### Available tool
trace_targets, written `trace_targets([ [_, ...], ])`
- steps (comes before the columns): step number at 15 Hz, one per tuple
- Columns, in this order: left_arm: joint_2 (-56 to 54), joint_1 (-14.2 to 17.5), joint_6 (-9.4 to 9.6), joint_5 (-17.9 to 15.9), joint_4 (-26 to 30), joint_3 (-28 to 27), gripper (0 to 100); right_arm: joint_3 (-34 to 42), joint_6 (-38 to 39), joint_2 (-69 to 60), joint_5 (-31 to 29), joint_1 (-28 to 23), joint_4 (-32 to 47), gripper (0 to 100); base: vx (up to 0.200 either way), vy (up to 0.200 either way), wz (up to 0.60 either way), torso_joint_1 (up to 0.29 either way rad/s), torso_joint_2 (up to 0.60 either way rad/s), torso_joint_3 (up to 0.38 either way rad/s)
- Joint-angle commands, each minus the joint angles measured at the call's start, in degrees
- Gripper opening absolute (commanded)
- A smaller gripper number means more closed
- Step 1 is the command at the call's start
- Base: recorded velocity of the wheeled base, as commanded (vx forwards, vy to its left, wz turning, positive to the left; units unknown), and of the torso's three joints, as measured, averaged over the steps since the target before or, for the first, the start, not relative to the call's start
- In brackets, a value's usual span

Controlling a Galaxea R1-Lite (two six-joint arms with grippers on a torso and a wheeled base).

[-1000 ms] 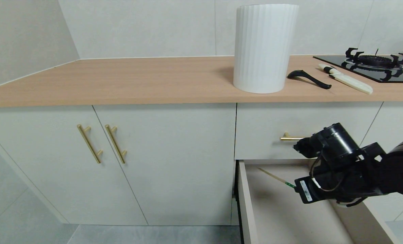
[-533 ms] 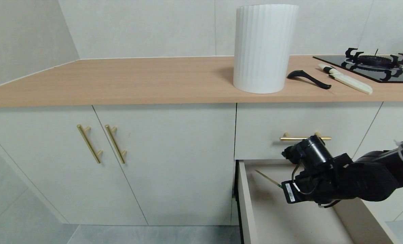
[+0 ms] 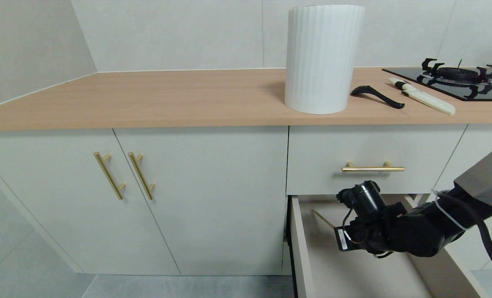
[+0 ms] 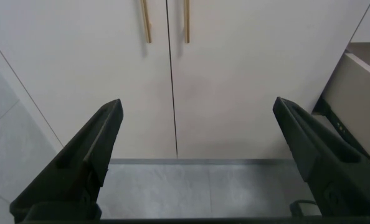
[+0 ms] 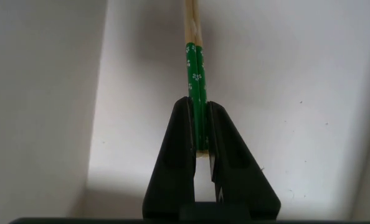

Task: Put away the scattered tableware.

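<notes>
My right gripper is shut on a pair of wooden chopsticks with green ends. In the head view the chopsticks slant down into the open drawer below the counter, with the right gripper low inside it near the left wall. On the counter lie a black-handled utensil and a cream knife. My left gripper hangs open in front of the cabinet doors, holding nothing.
A tall white ribbed container stands on the wooden counter. A gas hob sits at the far right. The shut upper drawer has a gold handle. Two gold handles mark the cabinet doors.
My right arm has moved left and down, carrying the chopsticks deeper into the open drawer. The upper drawer's handle, earlier partly covered by the arm, now shows fully.
</notes>
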Motion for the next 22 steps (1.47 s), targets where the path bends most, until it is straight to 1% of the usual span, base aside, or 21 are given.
trace_targets([
  [1, 0.1, 0.0, 0.0, 0.0, 0.0, 0.0, 100, 0.5, -0.1, 2.2, 0.0, 0.1, 0.0, 0, 0.0, 0.0, 0.0, 0.0, 0.0, 0.0],
  [8, 0.1, 0.0, 0.0, 0.0, 0.0, 0.0, 100, 0.2, 0.0, 9.5, 0.1, 0.8, 0.0, 0, 0.0, 0.0, 0.0, 0.0, 0.0, 0.0],
  [10, 0.1, 0.0, 0.0, 0.0, 0.0, 0.0, 100, 0.2, 0.1, 12.4, 0.0, 1.1, -2.1, 0, 0.0, 0.0, 0.0, 0.0, 0.0, 0.0],
  [11, 0.1, 0.0, 0.0, 0.0, 0.0, 0.0, 100, 0.5, 0.1, 13.0, -0.2, 1.1, -4.1, 0, 0.0, 0.0, 0.0, 0.0, 0.0, 0.0],
  [18, 0.1, 0.0, 0.0, 0.0, 0.0, 0.0, 100, 0.9, 0.6, 13.1, -0.5, 1.1, -5.5, 0, 0.0, 0.0, 0.0, 0.0, 0.0, 0.0],
  [19, 0.1, 0.0, 0.0, 0.0, 0.0, 0.0, 100, 0.9, 0.6, 13.1, -0.6, 1.1, -5.5, 100, 0.0, 0.0, 0.0, 0.0, 0.0, 0.0],
  [22, 0.1, 0.0, 0.0, 0.0, 0.0, 0.0, 100, 0.9, 0.6, 13.1, -0.6, 1.1, -5.5, 100, 0.0, 0.0, 0.0, 0.0, 0.0, 0.0],
])
